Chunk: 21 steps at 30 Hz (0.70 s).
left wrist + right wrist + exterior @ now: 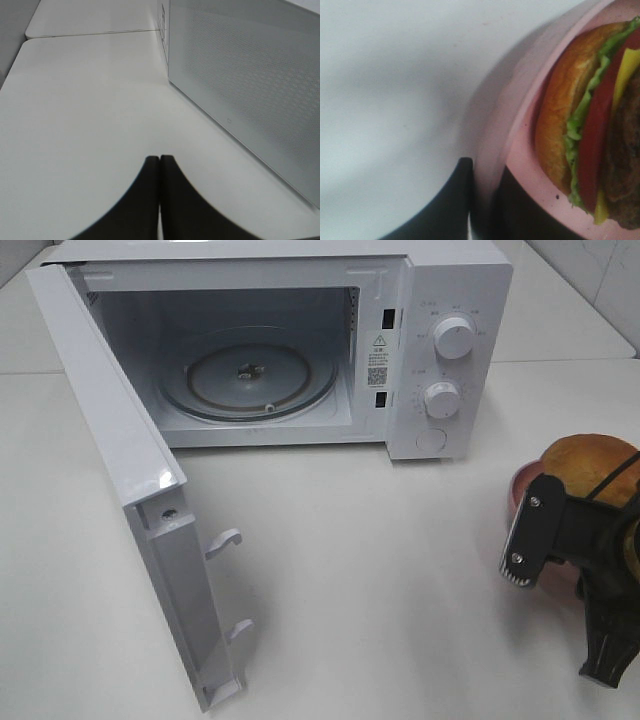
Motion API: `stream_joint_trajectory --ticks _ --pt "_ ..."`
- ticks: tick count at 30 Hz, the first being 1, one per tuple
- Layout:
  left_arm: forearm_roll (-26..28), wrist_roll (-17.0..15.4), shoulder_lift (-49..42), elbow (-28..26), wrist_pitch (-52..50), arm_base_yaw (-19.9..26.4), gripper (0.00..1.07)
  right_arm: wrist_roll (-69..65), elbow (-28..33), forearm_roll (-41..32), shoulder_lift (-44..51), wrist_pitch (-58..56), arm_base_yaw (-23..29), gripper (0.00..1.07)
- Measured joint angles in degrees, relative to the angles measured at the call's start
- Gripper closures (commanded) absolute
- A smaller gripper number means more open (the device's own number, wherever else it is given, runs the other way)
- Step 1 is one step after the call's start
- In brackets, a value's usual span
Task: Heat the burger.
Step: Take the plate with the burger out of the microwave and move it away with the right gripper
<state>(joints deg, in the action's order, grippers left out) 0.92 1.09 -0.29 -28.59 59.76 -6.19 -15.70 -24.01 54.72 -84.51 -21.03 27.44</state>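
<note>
The burger (pixel 590 462) sits on a pink plate (pixel 522 488) at the right edge of the table (pixel 400 580), well apart from the microwave (pixel 300 340) and in front of its control panel side. Up close, from the right wrist, you can see the golden bun, green lettuce, red tomato, yellow cheese and dark patty stacked sideways on the plate (pixel 520 150).

The right gripper (pixel 485 200) is clamped on the plate's rim, one finger outside and one inside the edge. So the plate is in its grasp, not the burger itself. The left gripper (pixel 159 190) hangs idle beside the microwave's open door, its fingers pressed together with nothing between them.

The microwave door (pixel 130 500) stands wide open and the glass turntable (pixel 250 380) inside is bare. To my eye the step in hand is getting hold of the plate for the oven. The next move calls for opening the right gripper to let go of the plate, then closing it again.

As for writing, there is a small warning sticker with a triangle and a square code on the frame (pixel 379 358), and faint marks ring the two knobs (pixel 453 338), but none of it is readable from here.
</note>
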Motion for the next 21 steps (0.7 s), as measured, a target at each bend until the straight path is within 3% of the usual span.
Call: stream_joint_trajectory --ticks 7,14,17,19,21 --pt "0.0 0.0 0.0 0.0 0.0 0.0 1.07 -0.4 -2.6 0.7 -3.4 1.3 -8.2 1.07" --pt "0.0 0.0 0.0 0.0 0.0 0.0 1.07 -0.5 -2.8 1.0 -6.0 2.4 -8.7 1.07" --pt "0.0 0.0 0.0 0.0 0.0 0.0 1.07 -1.0 -3.0 1.3 -6.7 2.7 -8.7 1.0" --pt "0.0 0.0 0.0 0.0 0.0 0.0 1.07 -2.6 -3.0 1.5 -6.7 3.9 -8.7 0.82" --pt "0.0 0.0 0.0 0.0 0.0 0.0 1.07 -2.9 -3.0 1.4 -6.7 4.2 -8.7 0.75"
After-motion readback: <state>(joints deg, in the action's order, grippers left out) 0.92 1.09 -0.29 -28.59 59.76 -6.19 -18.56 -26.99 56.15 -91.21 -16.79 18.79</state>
